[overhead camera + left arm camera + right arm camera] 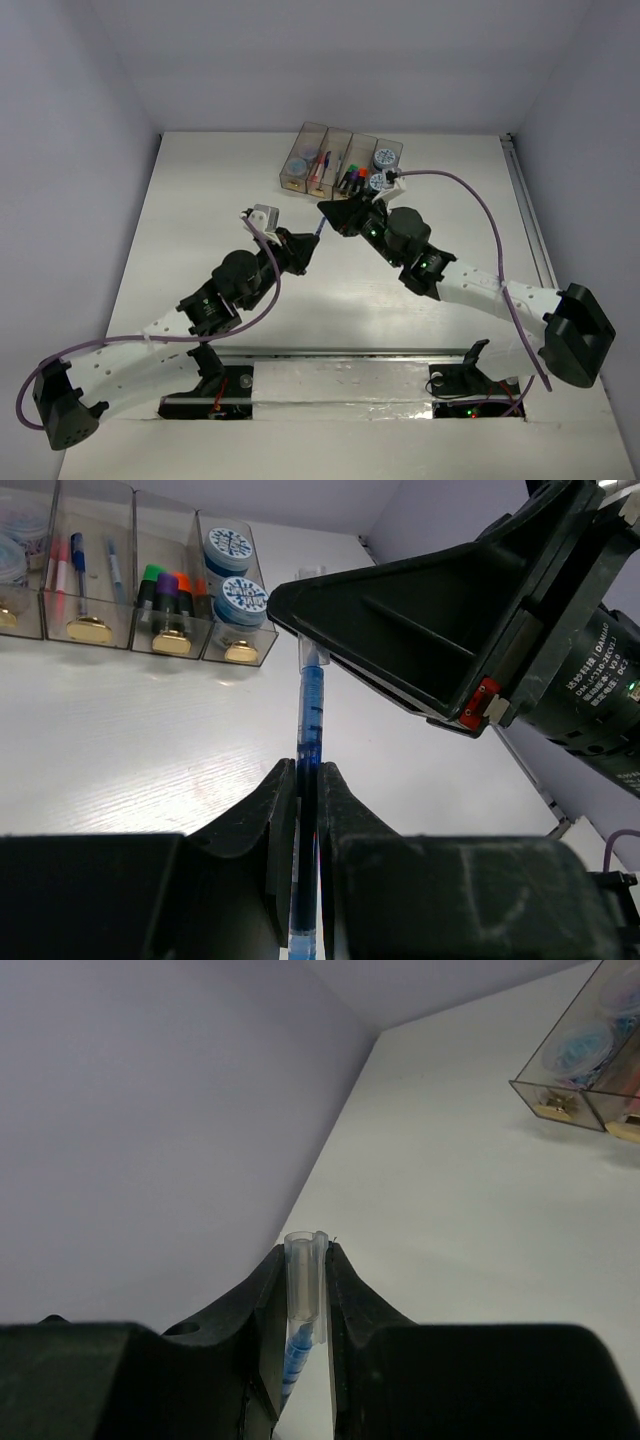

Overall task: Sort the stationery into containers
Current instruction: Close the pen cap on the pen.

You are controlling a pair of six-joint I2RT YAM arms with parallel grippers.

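Both arms reach inward, left gripper (pixel 307 776) and right gripper (pixel 305 1256) each clamped on opposite ends of one blue pen (pixel 310 710)

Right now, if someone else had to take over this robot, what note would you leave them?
Left gripper: shut on the blue pen, gripping its barrel.
Right gripper: shut on the same pen at its clear cap end. The pen hangs between both arms above the table, in front of the bins.
Done: round tubs are in the two end bins, highlighters in the third, and pens in the second.
Left: one gripper lets go, and the other drops the blue pen in with the pens. No other loose stationery shows.
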